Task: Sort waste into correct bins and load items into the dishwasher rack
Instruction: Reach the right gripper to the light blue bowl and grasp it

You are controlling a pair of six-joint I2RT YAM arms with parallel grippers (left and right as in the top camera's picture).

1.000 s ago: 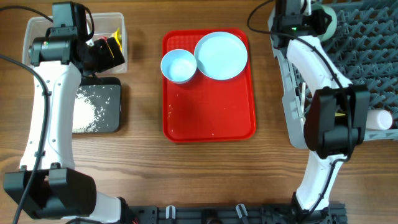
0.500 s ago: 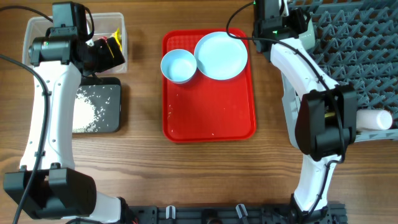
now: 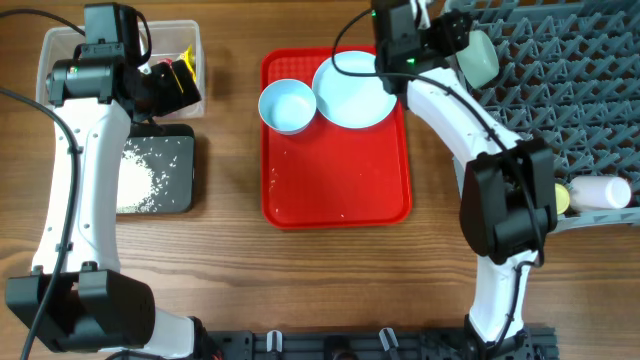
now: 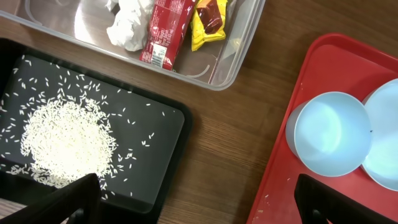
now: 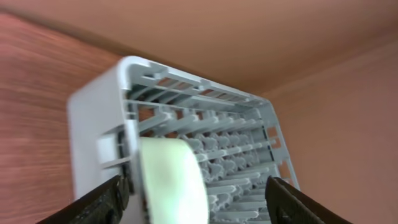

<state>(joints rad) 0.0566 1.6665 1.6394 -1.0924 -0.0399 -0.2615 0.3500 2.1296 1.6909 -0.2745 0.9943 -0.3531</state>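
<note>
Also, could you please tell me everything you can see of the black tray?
The black tray is a shallow rectangle with rounded corners and a low rim, plastic by its look. It lies flat on the wooden table, close beside the clear tub; whether they touch is unclear. It holds a heap of white rice-like grains, with loose ones scattered around.

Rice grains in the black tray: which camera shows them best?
The left wrist view: the rice grains form a clear heap with strays across the black tray. Overhead shows them small, partly behind the left arm. The right wrist view faces the dishwasher rack, no rice.
</note>
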